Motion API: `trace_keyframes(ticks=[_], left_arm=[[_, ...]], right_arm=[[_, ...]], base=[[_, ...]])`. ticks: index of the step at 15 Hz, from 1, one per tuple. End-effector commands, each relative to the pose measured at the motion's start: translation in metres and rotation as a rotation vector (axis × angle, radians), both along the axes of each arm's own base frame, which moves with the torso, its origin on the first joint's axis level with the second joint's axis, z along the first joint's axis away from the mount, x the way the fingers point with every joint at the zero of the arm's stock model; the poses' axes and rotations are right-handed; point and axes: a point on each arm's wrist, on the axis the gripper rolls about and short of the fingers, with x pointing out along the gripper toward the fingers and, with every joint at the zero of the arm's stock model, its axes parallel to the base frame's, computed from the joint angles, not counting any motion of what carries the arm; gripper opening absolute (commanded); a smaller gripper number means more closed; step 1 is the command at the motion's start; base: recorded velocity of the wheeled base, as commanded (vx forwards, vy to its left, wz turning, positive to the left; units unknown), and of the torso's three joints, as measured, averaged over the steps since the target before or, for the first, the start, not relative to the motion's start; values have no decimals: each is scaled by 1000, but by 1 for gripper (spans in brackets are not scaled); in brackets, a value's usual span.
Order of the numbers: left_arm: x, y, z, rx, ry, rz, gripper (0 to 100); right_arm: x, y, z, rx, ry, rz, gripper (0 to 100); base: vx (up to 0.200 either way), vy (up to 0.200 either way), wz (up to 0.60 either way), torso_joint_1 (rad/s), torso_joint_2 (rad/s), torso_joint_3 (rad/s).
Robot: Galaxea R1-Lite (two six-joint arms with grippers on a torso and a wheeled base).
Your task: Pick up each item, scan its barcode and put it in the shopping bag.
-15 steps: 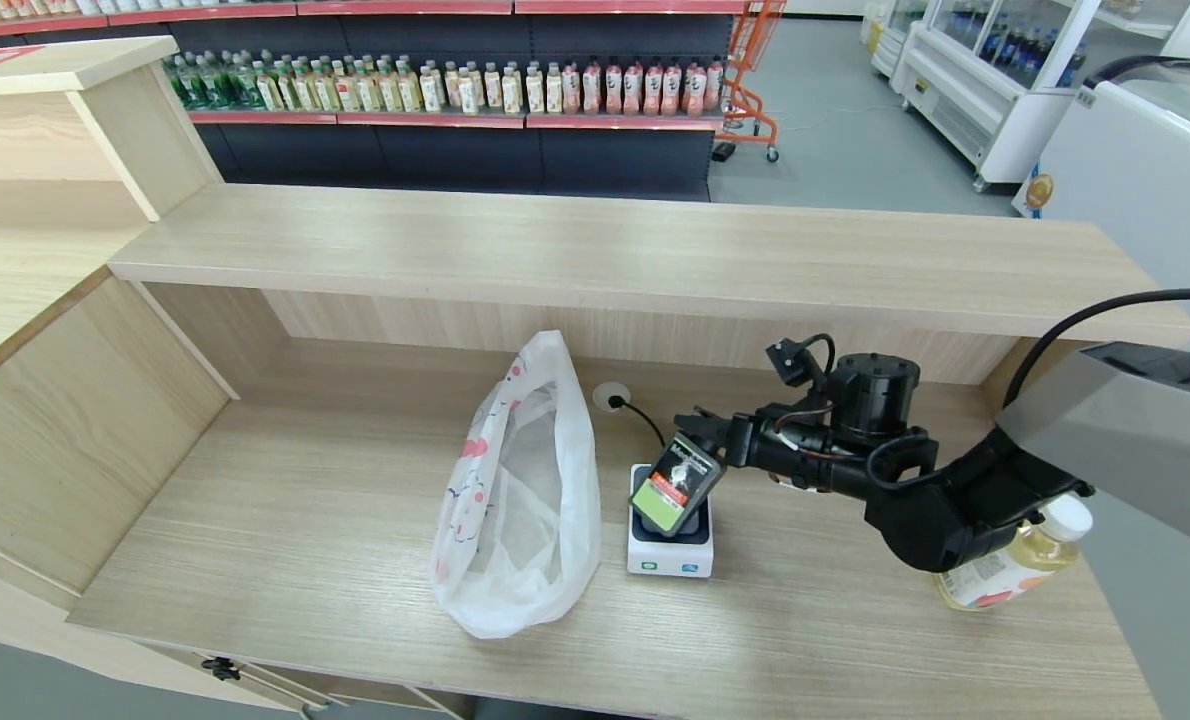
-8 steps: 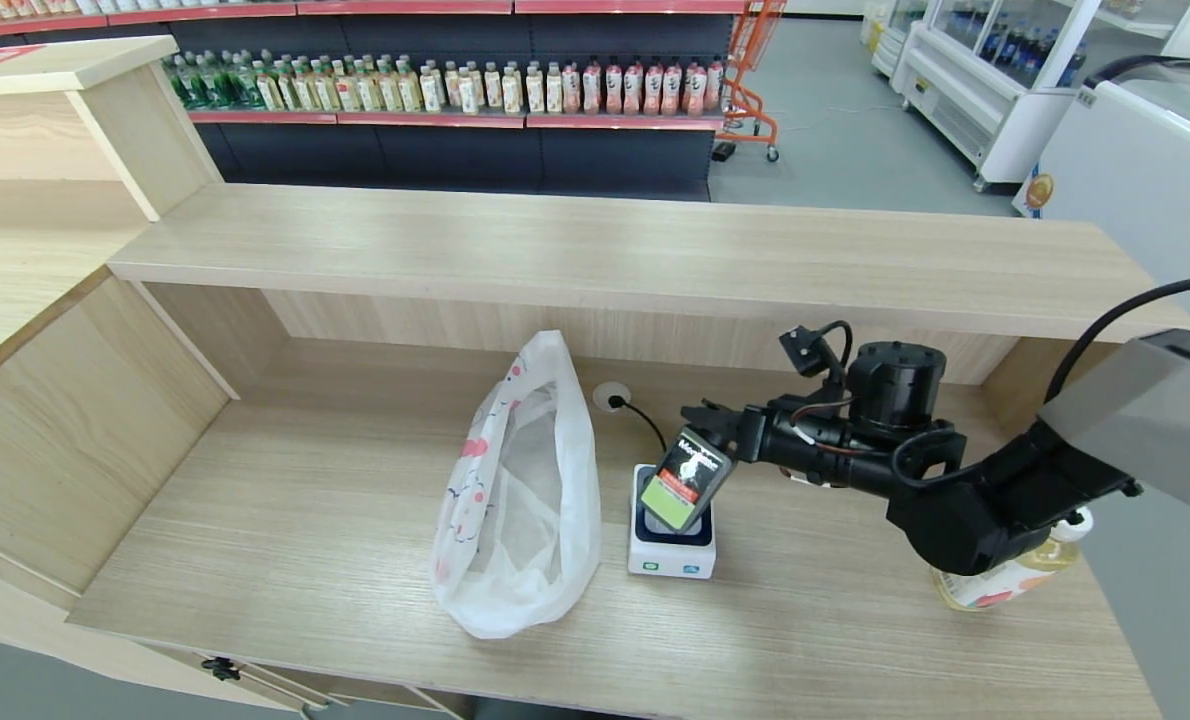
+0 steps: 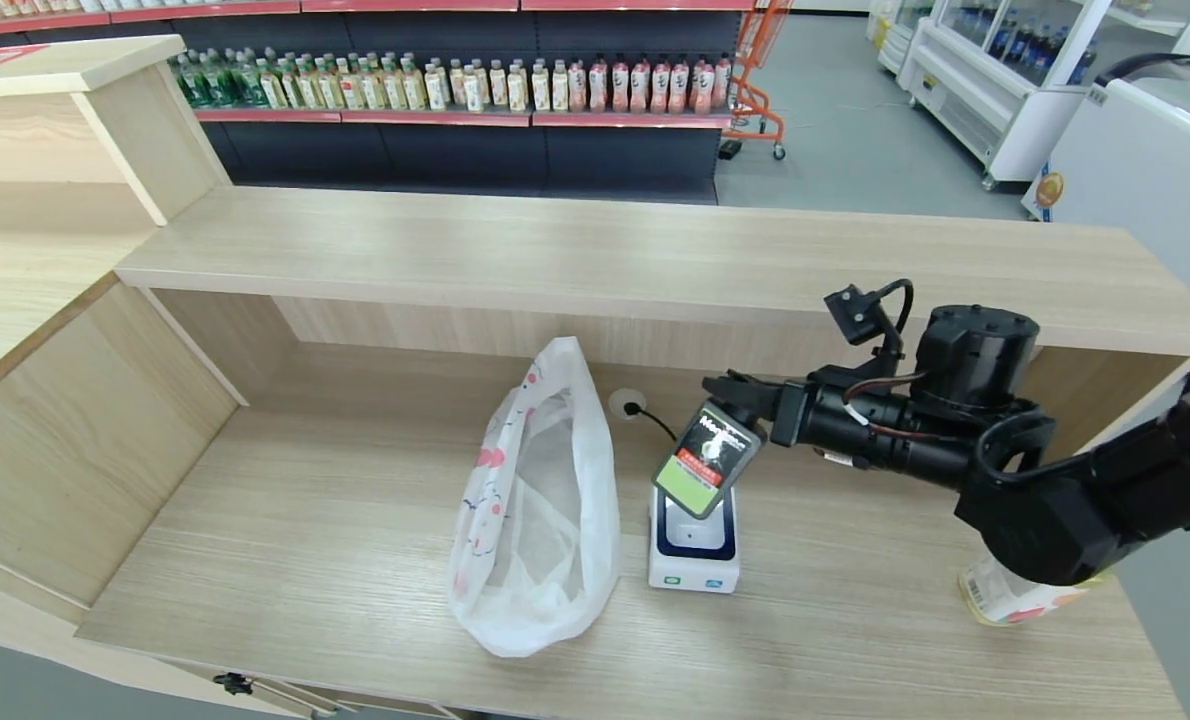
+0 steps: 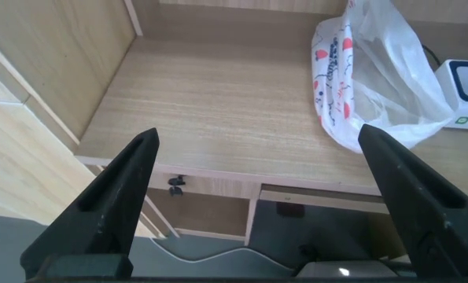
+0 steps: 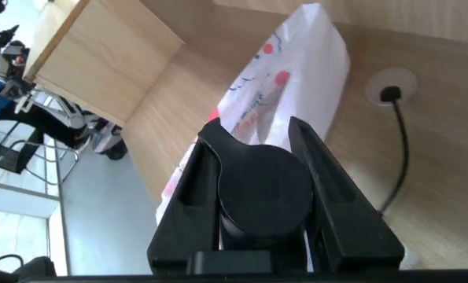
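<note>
can [image 3: 707, 460] with a black lid [image 5: 263, 189] hangs tilted in the air just above the white scanner [image 3: 695, 545], its label side turned upward. the right jaws are closed on its lid end, one on each side of the lid. the shopping bag [image 3: 540, 520] lies open on the desk [image 3: 305, 530], just beside the scanner. the left jaws are spread wide and hold nothing, out past the desk's near edge. a bottle [image 3: 1005, 600] sits on the desk under the right arm.

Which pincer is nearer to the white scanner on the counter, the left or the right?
Right. The right pincer holds an item just above the scanner. The left pincer hangs open near the counter's front edge, beyond the shopping bag.
</note>
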Motion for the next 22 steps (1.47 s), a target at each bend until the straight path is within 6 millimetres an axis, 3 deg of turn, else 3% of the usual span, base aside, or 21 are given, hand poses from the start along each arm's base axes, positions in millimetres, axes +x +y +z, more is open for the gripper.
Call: trace_keyframes(ticks=[1,5,7,14,22], left_arm=[[0,0,0,0,0,1,100],[0,0,0,0,0,1,100],[0,0,0,0,0,1,100],[0,0,0,-3,0,1,100],[0,0,0,-3,0,1,100]], right_arm=[[-15,-4,18,17,-43,6,0],[-17,-4,15,-3,-55,6,0],[-9,2,-3,-82,-95,-19,0],[0,35,-44,-121,-146,-50,0],[7,37,-102,-234,-243,-51,0]], base=[[0,200,0,7,2,7],[0,200,0,0,5,1],[0,200,0,0,2,7],[0,0,0,0,0,0],[0,0,0,0,0,0]])
